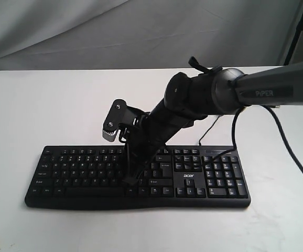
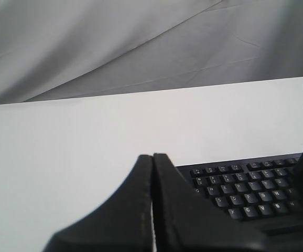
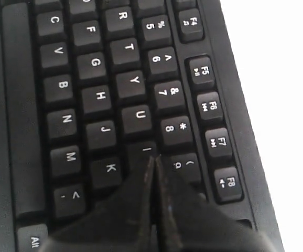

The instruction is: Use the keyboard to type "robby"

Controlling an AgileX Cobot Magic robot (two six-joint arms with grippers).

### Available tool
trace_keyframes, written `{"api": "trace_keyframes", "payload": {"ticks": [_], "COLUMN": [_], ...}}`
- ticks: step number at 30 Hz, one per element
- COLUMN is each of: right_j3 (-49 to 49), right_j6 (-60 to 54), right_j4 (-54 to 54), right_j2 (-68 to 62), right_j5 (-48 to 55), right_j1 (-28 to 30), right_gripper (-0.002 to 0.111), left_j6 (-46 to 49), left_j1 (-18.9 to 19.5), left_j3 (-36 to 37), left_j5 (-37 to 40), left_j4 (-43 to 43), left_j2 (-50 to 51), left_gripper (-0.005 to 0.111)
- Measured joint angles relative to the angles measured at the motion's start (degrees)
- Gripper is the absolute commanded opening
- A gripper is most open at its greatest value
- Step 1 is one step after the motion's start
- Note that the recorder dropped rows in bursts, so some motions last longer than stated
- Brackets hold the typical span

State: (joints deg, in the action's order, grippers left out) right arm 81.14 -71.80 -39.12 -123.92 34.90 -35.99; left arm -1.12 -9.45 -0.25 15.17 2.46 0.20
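Right gripper [image 3: 153,160], fingers pressed together into one narrow point and grasping nothing, tip down on the keyboard [image 1: 78,169] at the edge of the I key [image 3: 139,150], just beside the 9 key [image 3: 182,164]. Closed fingers serve as a single small stylus, so one key can be struck without catching its neighbours. The O key is hidden beneath the fingers, and whether the tip presses or merely touches cannot be told. The arm reaches in from the right of the exterior view, steeply inclined, to meet the letter block near the keyboard's middle. Keyboard lies flat on the white table [image 1: 31,105], number pad on the right. Left gripper [image 2: 152,157], likewise closed and empty, is held apart from the keys, out of the working arm's way. Judged step: one letter of "robby", probably O, with Y [image 3: 130,84] and B [image 3: 58,87] within short reach
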Motion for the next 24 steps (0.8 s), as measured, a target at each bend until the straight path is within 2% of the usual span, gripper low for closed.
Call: {"api": "trace_keyframes", "payload": {"ticks": [11, 24], "right_j3": [0.0, 0.0], "right_j6": [0.1, 1.3], "right_j4": [0.1, -1.8], "right_j2": [2.8, 2.9], "right_j5": [0.1, -2.8], "right_j1": [-0.4, -7.8], "right_gripper": [0.0, 0.0], "left_j6": [0.0, 0.0], "left_j1": [0.0, 0.0], "left_j3": [0.0, 0.0], "left_j5": [0.0, 0.0], "left_j4": [0.0, 0.0], "left_j2": [0.0, 0.0], "left_gripper": [0.0, 0.0]}}
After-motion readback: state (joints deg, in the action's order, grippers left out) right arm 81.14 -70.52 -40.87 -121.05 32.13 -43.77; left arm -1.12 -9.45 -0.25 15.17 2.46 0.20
